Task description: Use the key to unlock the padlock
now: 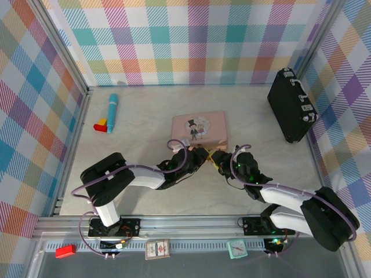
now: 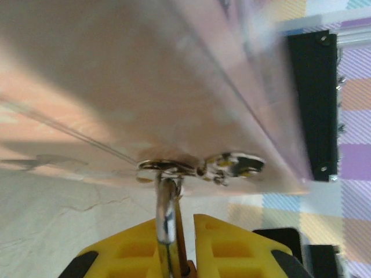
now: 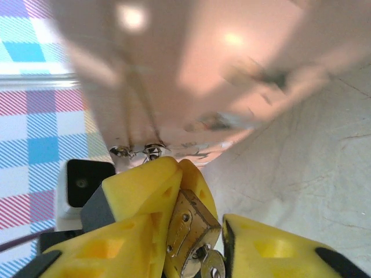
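The right pincer (image 3: 203, 211) is open by the tiny brass-gold padlock (image 3: 191, 231), its long axis running 7 to 1 o'clock, at 6 o'clock of the pink rectangular tin (image 1: 200, 128) bearing a cartoon couple. The left pincer (image 2: 174, 223) is gripping a thin silvery rod (image 2: 164, 202), shackle or key unclear.

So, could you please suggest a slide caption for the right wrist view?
Left pincer holds the brass padlock close to the pink tin.

The padlock (image 3: 188, 227) sits just before the tin (image 1: 200, 128), marker (image 1: 112, 112) far left, case (image 1: 291, 105) far right.
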{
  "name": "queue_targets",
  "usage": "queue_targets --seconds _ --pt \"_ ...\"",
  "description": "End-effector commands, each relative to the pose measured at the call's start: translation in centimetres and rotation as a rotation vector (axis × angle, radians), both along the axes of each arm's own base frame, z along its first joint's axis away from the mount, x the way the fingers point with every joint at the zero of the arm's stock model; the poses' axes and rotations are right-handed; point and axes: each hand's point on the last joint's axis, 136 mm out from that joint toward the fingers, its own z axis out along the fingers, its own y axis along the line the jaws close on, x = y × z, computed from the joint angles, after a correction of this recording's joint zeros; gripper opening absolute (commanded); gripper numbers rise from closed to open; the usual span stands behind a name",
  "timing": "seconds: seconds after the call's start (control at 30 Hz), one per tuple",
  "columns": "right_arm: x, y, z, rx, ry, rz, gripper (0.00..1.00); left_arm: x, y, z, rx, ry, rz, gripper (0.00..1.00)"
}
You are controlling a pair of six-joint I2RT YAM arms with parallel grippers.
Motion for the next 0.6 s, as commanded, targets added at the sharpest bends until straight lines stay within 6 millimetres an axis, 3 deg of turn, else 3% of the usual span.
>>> queue_targets --seconds 0.0,0.3,0.57 --pt "-1.2 -0.5 -0.8 -0.134 0.008 0.09 0.4 -0.1 -0.6 4.9 0.03 -0.118 -0.029 0.0" --pt "-3.6 -2.2 -2.5 -0.428 -0.108 0.26 0.42 0.9 1.5 2.5 0.135 -0.084 -0.013 0.0" --pt "-5.1 0.0 0.0 -0.707 -0.64 0.474 0.45 0.8 1.7 0.1 0.144 -0.003 -0.065 0.0"
